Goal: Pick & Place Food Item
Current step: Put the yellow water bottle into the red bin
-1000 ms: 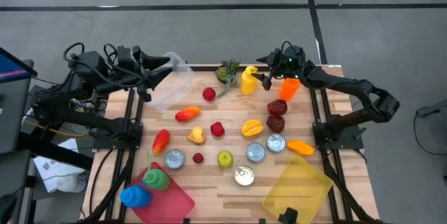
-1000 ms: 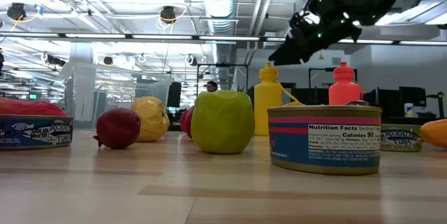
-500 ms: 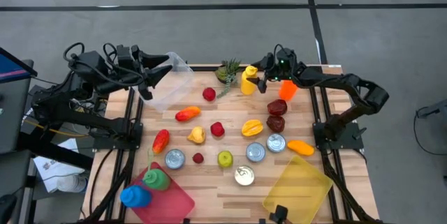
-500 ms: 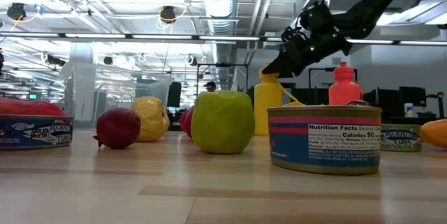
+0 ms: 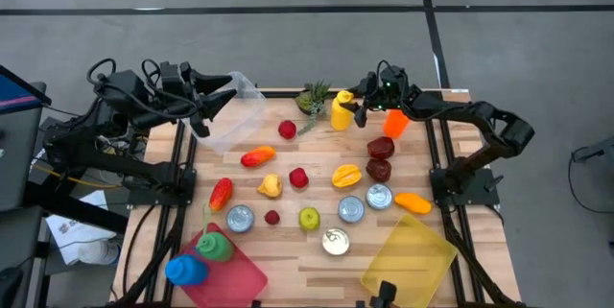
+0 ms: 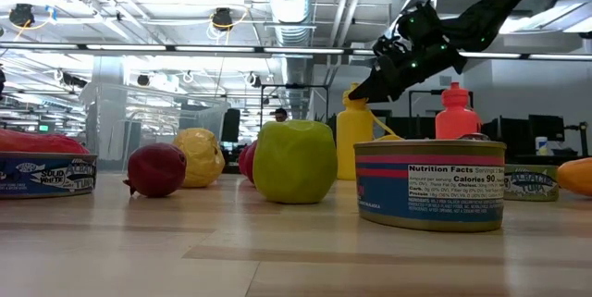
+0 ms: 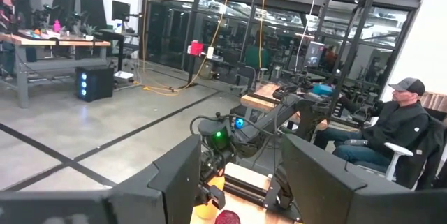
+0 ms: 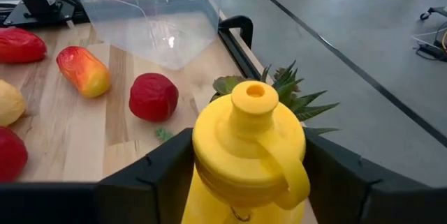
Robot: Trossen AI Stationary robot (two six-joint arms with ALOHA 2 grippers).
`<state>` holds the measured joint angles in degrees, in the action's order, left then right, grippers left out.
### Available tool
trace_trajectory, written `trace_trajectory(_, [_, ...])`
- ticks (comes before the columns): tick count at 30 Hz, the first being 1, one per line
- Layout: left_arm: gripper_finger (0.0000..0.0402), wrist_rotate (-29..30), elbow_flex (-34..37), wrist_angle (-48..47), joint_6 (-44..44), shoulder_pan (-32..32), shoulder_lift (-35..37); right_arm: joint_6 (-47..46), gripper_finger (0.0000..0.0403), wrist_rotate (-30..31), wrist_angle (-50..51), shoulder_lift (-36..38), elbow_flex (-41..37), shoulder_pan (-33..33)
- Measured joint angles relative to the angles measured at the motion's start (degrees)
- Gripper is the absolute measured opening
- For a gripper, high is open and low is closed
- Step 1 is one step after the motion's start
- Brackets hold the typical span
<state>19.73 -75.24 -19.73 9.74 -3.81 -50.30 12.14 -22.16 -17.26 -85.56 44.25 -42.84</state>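
Note:
A yellow bottle (image 5: 342,111) (image 6: 354,144) (image 8: 244,154) stands upright on its base at the table's far side, with my right gripper (image 5: 357,106) (image 8: 248,140) (image 6: 365,89) shut on it. At the far left corner a clear plastic container (image 5: 238,116) (image 8: 154,15) sits below my left gripper (image 5: 228,92) (image 7: 241,182), which points level. Loose food items lie across the table's middle, among them a red apple (image 5: 287,130), a green apple (image 5: 309,218) and a red-yellow fruit (image 5: 257,157). My left gripper is part open and holds nothing. The plastic is see-through. The container stands on its base on the table. My right gripper pinches the yellow bottle's shoulder (image 8: 209,147), just below the cap, between its two fingers. The fingers (image 8: 160,168) come from the table's right side, slanting down. The bottle stays upright on the table.
An orange bottle (image 5: 396,121) and a green plant (image 5: 312,97) flank the yellow bottle. Dark red items (image 5: 380,147), several cans (image 5: 351,208), a yellow tray (image 5: 408,255) and a red tray (image 5: 240,274) with green and blue bottles fill the near half. A person (image 7: 401,126) sits beyond the table.
My right gripper has sunk and gone toward the table's left edge, onto the top of the yellow bottle, then held still there. The bottle has stayed upright where it was.

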Motion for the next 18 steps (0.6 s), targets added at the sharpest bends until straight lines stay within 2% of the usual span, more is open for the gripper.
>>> trace_trajectory(6, [0.0195, 0.0, 0.0, 0.0, 0.0, 0.0, 0.0, -0.2, 0.0215, -0.1, 0.1, 1.1, 0.0, 0.6])
trace_trajectory(12, [0.0195, 0.0, 0.0, 0.4, 0.2, 0.0, -0.4, -2.5, 0.0219, -0.1, 1.3, 5.5, 1.0, 2.2])
trace_trajectory(18, [0.0195, -1.5, 0.0, 0.5, -0.2, 0.0, -2.9, -5.5, 0.0217, 0.1, 9.2, 10.3, 7.4, 8.9])
